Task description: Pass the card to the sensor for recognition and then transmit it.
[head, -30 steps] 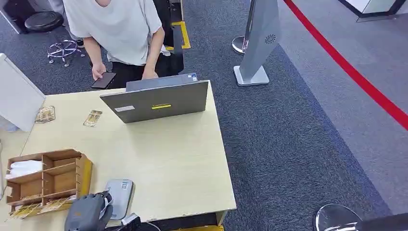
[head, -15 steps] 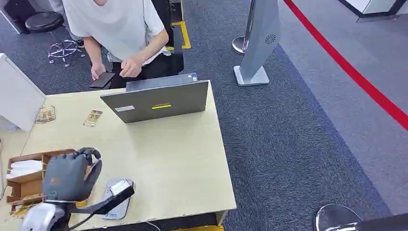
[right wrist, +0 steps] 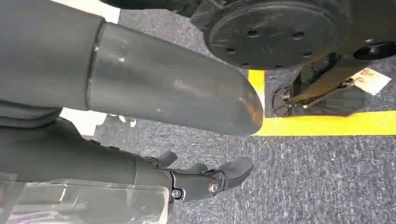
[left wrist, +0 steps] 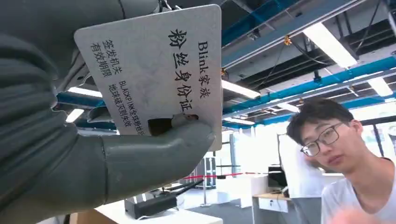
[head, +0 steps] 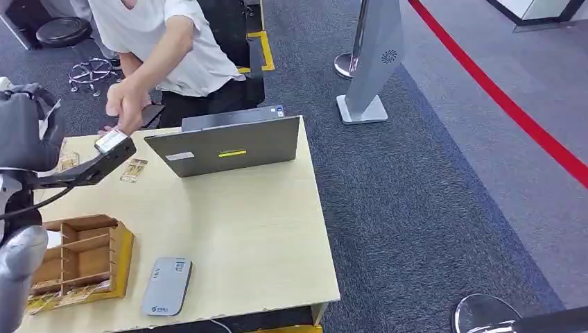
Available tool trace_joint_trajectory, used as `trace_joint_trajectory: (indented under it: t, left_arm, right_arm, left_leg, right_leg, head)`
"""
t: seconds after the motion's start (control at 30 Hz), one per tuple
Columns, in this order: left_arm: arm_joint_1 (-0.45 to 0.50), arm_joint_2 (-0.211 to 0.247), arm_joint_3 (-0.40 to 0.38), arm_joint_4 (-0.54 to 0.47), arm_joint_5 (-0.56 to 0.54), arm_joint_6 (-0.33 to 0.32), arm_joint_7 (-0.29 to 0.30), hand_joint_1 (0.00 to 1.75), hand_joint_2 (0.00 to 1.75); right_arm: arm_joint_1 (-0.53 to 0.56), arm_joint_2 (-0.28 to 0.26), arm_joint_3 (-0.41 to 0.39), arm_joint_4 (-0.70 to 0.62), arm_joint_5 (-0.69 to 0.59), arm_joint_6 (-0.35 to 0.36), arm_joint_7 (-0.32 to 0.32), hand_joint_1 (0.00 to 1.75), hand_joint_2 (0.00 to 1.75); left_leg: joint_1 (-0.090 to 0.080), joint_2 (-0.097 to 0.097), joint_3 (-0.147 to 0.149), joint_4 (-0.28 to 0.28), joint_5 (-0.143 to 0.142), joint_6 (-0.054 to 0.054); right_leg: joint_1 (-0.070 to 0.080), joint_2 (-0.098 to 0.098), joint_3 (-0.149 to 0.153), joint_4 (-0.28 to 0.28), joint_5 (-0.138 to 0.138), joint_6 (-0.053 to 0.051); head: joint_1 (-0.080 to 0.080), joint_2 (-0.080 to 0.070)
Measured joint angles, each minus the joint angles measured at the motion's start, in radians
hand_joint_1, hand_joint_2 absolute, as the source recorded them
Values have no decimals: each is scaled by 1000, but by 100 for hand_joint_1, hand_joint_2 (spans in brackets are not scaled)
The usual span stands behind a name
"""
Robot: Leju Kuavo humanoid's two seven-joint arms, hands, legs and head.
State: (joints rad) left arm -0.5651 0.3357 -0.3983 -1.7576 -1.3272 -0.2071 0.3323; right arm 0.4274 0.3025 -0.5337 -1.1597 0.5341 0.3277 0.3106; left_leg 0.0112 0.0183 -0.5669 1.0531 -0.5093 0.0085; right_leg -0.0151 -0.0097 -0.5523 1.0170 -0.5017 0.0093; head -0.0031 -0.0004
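Note:
My left hand (head: 28, 132) is raised high over the table's left side. Its thumb (left wrist: 154, 149) pins a white card (left wrist: 154, 70) with black printed characters. The grey card sensor (head: 166, 286) lies flat near the table's front edge, well below and behind the hand. A person (head: 166, 41) sits across the table and stretches a hand (head: 125, 104) toward my raised hand. In the left wrist view the person is beyond the card. My right hand (right wrist: 205, 179) hangs beside my body over the carpet, fingers loosely apart, holding nothing.
A grey laptop (head: 225, 146) stands open at the table's far edge. A wooden organiser (head: 76, 257) sits at the front left, and loose cards (head: 133, 170) lie near the far left. A dark phone (head: 151, 114) is by the person. A sign stand (head: 374, 55) is on the carpet.
My left hand rose from beside the sensor at the front edge to high on the far left, carrying the card. The person's arm swung out toward it.

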Motion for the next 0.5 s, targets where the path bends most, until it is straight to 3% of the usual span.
trace_joint_trajectory:
  t: [0.17,0.2,0.5]
  left_arm:
    - [-16,2,0,51,0,7,0,175,175]
    - [-16,2,0,54,0,9,-1,0,175]
    - [-2,4,0,59,37,30,-38,0,175]
  right_arm:
    - [-14,0,-27,24,18,1,1,0,0]
    - [-16,0,-31,27,18,0,1,0,0]
    - [-27,0,-57,50,33,2,5,0,0]
  left_leg:
    - [0,0,-1,0,0,0]
    - [0,0,-1,0,0,0]
    - [0,0,-2,0,0,0]
  right_leg:
    - [0,0,-1,0,0,0]
    - [0,0,-1,0,0,0]
    - [0,0,-1,0,0,0]
  head:
    - [0,0]
    - [0,0]
    - [0,0]
